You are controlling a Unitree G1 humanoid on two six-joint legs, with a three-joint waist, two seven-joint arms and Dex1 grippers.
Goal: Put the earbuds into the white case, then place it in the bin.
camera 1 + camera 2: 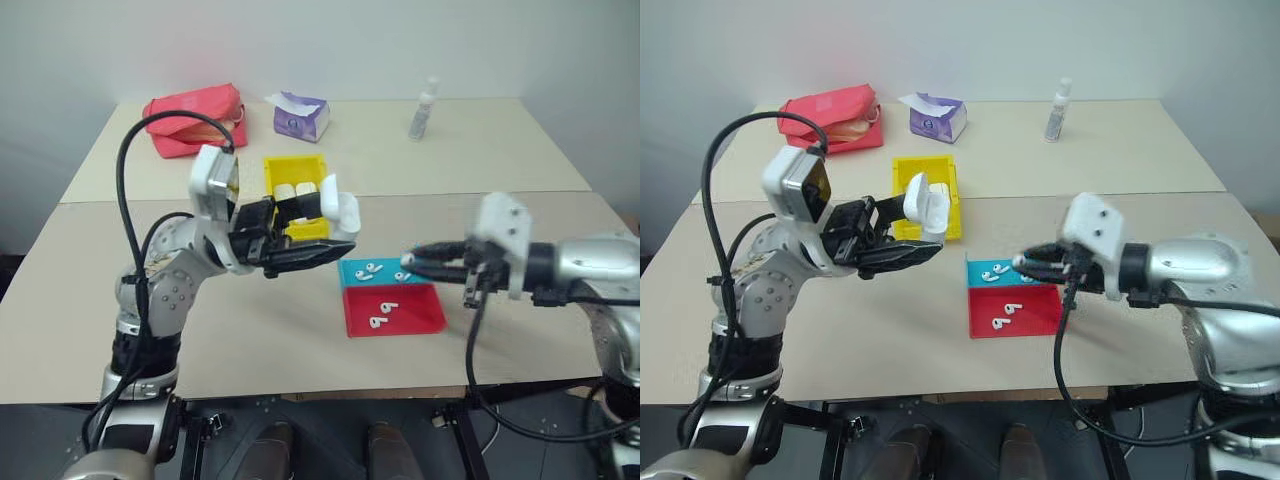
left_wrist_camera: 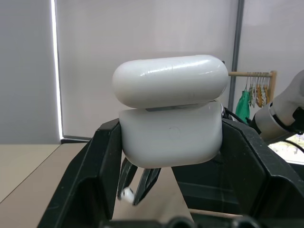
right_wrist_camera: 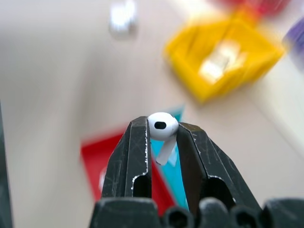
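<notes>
Mid-frame, left claw (image 2: 171,190) clamps white case (image 2: 171,128), lid ajar; right claw (image 3: 161,142) pinches earbud (image 3: 162,127), stem half hidden.

The beige table (image 1: 250,330) carries a yellow bin (image 1: 295,175) mid-surface. Beyond the bin lie a red pouch (image 1: 195,120), tissue box (image 1: 300,117) and small bottle (image 1: 424,110); nearer than the bin sits a red-and-teal tray (image 1: 395,310).

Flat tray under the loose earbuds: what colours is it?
Flat plastic tray: red with a teal strip at the back, clearest in right eye view.
</notes>
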